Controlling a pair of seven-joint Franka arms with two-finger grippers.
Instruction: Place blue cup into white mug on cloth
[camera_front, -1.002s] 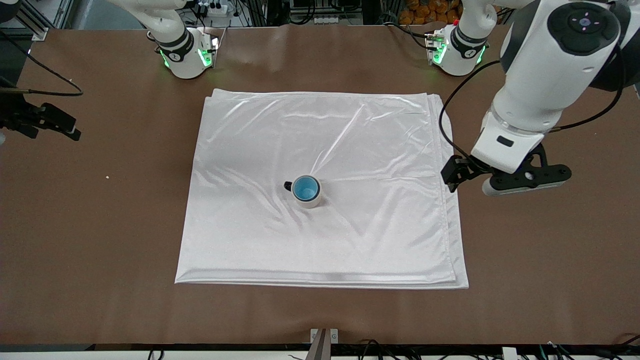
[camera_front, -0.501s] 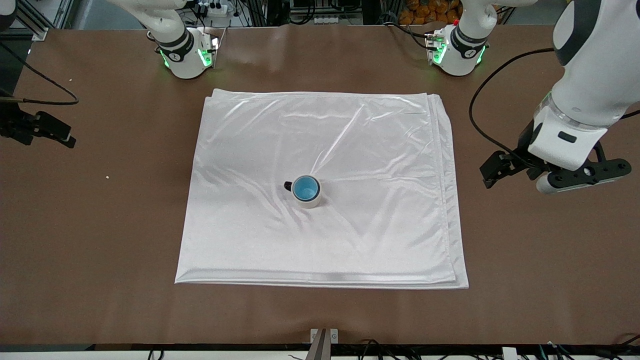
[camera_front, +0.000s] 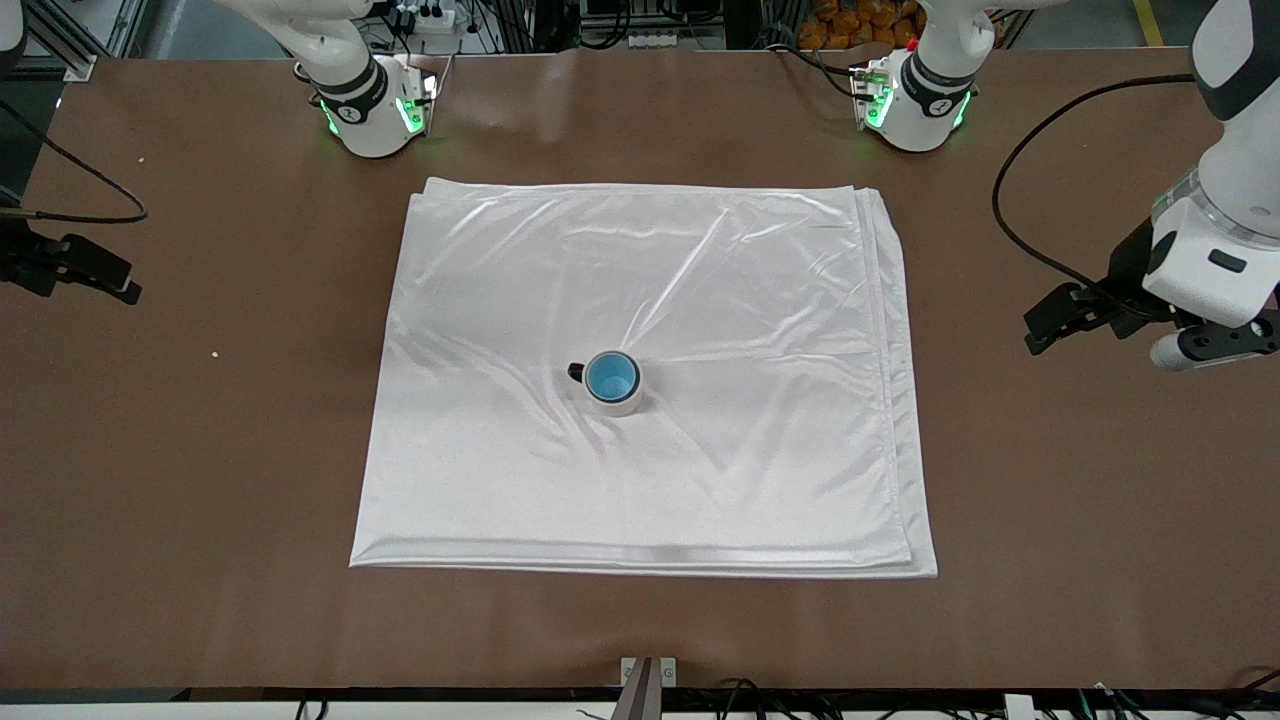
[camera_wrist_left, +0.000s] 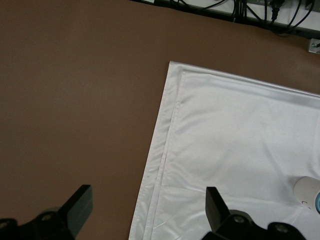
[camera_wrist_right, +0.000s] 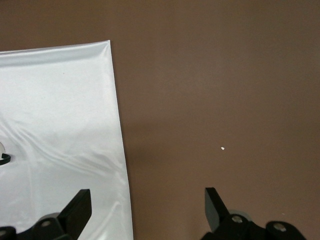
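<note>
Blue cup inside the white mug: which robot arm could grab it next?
Probably left. The open left gripper hangs just off the shiny white cloth's edge; the open right gripper hangs well off it. The light-blue cup sits in the cream mug.

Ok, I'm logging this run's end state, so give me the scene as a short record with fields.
blue cup: upright, nested in the white mug
white mug: upright near the middle of the cloth, dark handle toward the right arm's end
cloth: spread flat on the table, wrinkled
left gripper: open, empty, over bare table beside the cloth's edge
right gripper: open, empty, well off the cloth's other edge
</note>
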